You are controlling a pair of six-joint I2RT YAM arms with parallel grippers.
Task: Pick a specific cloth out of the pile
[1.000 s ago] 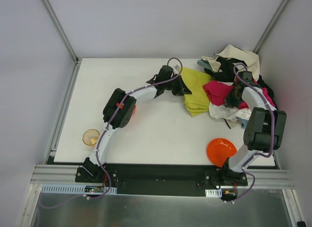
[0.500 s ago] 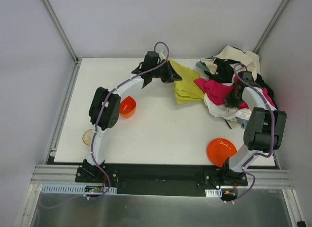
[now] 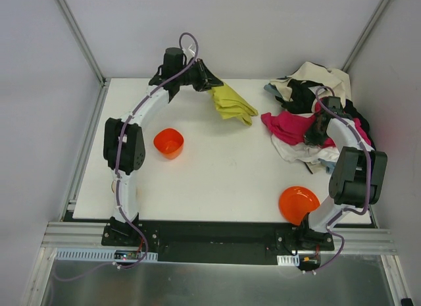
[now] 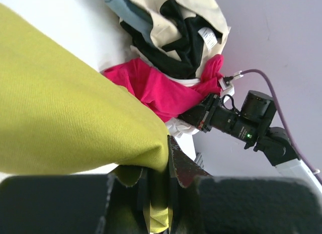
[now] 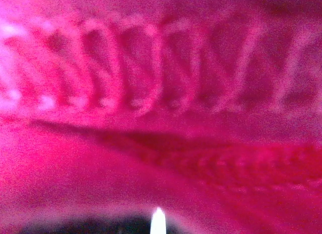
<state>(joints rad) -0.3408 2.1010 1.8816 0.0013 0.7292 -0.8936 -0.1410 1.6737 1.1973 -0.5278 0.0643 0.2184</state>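
Two arms reach over the white counter [image 3: 217,174]. The left hand [image 3: 206,82] is at the far edge, clamped tight on one edge of the yellow-green cloth [image 3: 231,103]. In the left wrist view the fabric is pinched between the fingers [image 4: 183,168] and spreads away from them in a broad sheet. The cloth trails from the hand toward the right, with bare counter between it and the pile [image 3: 316,95]. That pile sits in the far right corner, a jumble of cream, black, white and magenta garments. The right hand [image 3: 318,129] is closed and pressed down into the pile, against the magenta cloth [image 3: 289,122]. Its camera shows only blurred magenta fabric with stitching, so I cannot tell whether it grips anything. An orange cup [image 3: 168,143] stands near the left arm, and an orange plate [image 3: 298,204] lies beside the right arm's base.
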